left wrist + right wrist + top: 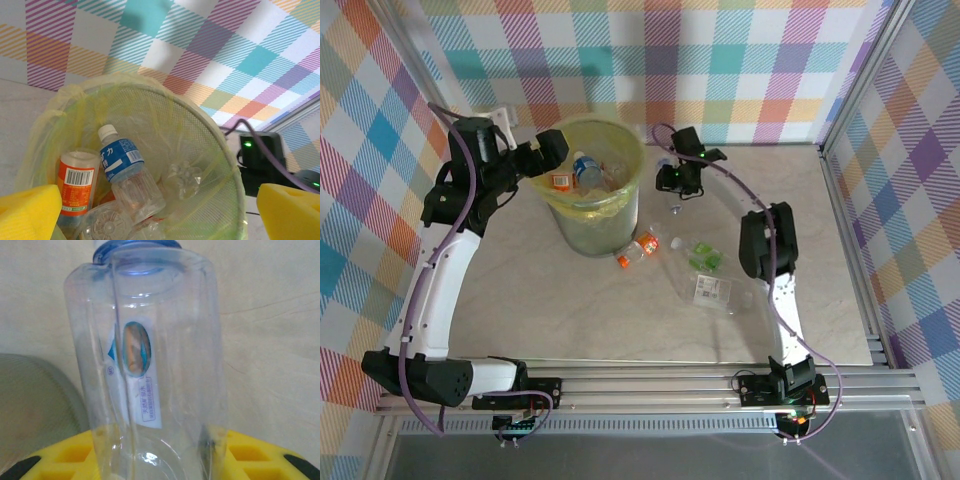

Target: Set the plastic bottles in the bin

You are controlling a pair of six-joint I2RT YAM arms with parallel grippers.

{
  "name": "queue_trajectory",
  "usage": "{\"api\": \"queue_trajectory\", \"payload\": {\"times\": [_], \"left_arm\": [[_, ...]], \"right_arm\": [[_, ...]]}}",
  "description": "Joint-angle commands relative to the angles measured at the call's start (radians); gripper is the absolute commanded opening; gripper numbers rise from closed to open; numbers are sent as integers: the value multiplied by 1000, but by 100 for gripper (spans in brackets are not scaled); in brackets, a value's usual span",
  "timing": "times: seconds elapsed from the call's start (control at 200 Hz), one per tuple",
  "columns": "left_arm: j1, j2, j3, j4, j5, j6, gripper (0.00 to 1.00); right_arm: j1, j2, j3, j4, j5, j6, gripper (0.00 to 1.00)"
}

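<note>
Holding: right tool (160, 460) pinched on a clear blue-capped bottle (150, 365), just right of the bin (595, 228). Left tool (159, 215) spread wide and empty above the bin mouth; a blue-label bottle (125, 170) and an orange-label bottle (77, 182) lie inside. Loose on the worktop (570, 310): orange-capped bottle (635, 250), green-label bottle (703, 258), white-label bottle (718, 291).

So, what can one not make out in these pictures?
Left wrist: the lower edge and the yellow gripper fingers cut off the crushed bottles deep in the round yellow-lined bin.
Right wrist: on the clear blue-topped plastic bottle, the label print is too small and the near end is cut off below.
</note>
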State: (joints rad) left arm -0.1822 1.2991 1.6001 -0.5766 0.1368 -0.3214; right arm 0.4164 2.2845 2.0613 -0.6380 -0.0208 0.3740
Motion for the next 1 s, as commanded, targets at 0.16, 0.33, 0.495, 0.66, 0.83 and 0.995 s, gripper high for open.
{"api": "queue_trajectory", "payload": {"times": [0.16, 0.33, 0.495, 0.66, 0.83, 0.995], "left_arm": [[-21, 4, 45, 64, 90, -34, 100], [-69, 64, 92, 130, 235, -72, 100], [-143, 130, 148, 188, 342, -112, 100], [-227, 202, 245, 137, 343, -62, 100], [-258, 270, 327, 70, 317, -49, 100], [-267, 309, 365, 38, 315, -41, 98]], "right_arm": [[2, -397, -282, 249, -49, -50, 26], [32, -596, -458, 381, -130, -84, 26], [87, -721, -534, 443, -189, -121, 26], [147, -794, -559, 470, -224, -147, 26], [197, -828, -567, 500, -236, -159, 26], [235, -835, -564, 520, -232, -179, 27]]}}
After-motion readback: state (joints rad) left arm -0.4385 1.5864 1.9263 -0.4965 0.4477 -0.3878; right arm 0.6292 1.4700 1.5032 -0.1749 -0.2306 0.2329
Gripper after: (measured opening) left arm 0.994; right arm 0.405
